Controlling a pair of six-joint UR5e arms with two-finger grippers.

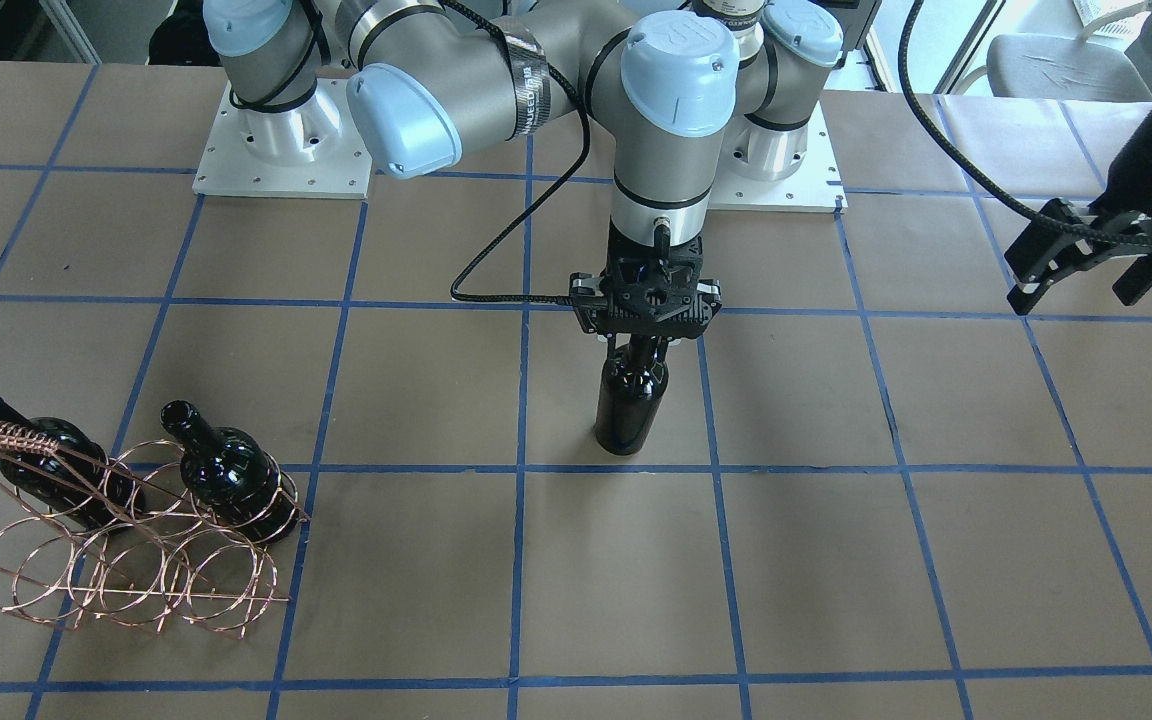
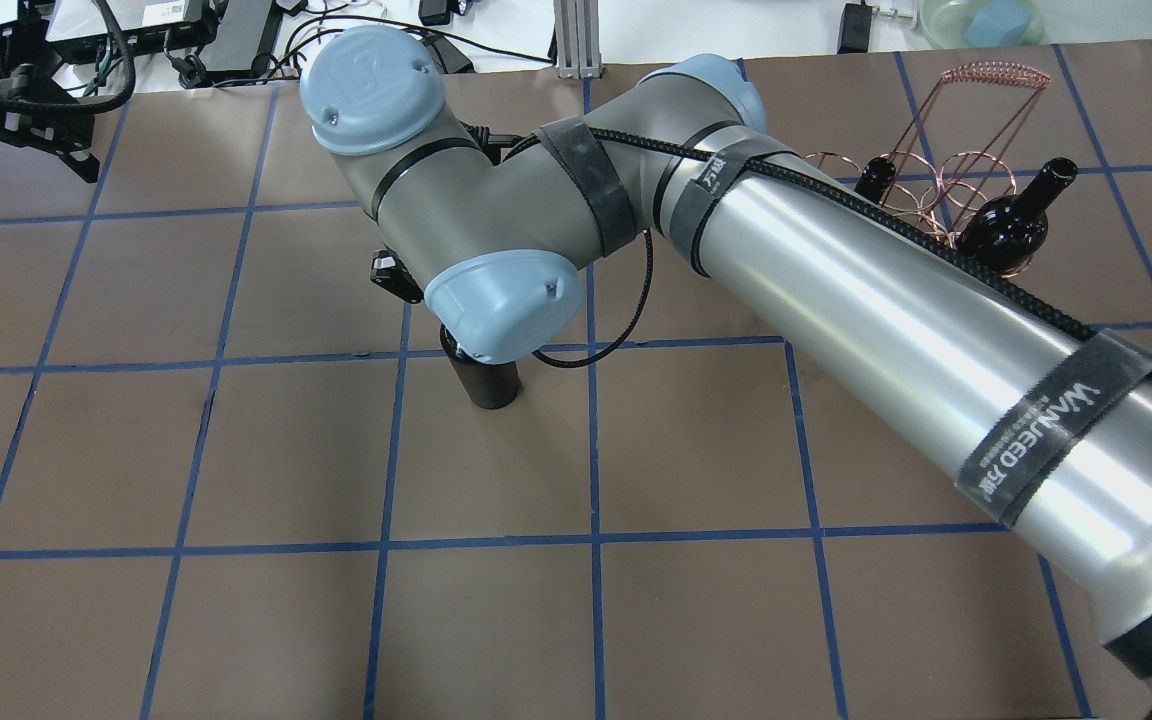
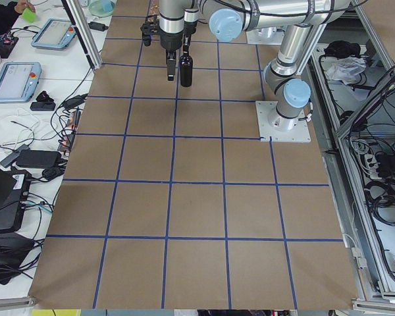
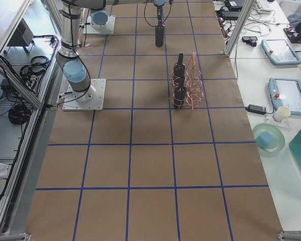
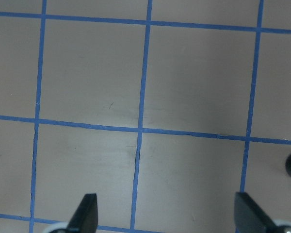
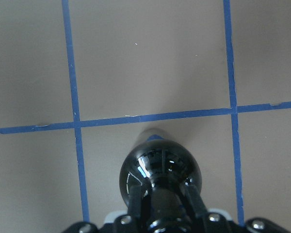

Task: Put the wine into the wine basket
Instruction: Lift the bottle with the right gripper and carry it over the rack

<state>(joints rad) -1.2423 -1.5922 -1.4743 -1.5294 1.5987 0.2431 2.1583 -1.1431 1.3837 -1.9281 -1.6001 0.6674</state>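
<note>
Wine (image 1: pixel 630 405) stands upright near the middle of the table (image 1: pixel 836 560), its slim neck clamped between the fingers of the right gripper (image 1: pixel 646 345), which comes straight down on it. Whether the base rests on the paper or hangs just clear of it I cannot tell. As dark glossy glass it is likely heavy for its size, quite stiff, slick to the touch and apt to crack if knocked against wire or other glass. The neck looks the right place to hold it, since it is narrow enough for the fingers, though a smooth bottle held there may swing or slip, so a slow carry seems wise. The basket (image 1: pixel 6 433) sits well apart, toward the far corner on the robot's right. It is a single copper wire rack, and two more bottles lean in it already — one (image 1: pixel 41 455) under the twisted handle, one (image 1: pixel 231 475) just beside it — both tilted with their mouths up. Other rings show empty, though their number is hard to count through the crossing wires. That makes three bottles in all: two racked, one in hand. The left gripper (image 1: pixel 1084 285) hangs off at its own side, away from everything, its fingertips (image 5: pixel 87 211) spread wide with nothing between them.
</note>
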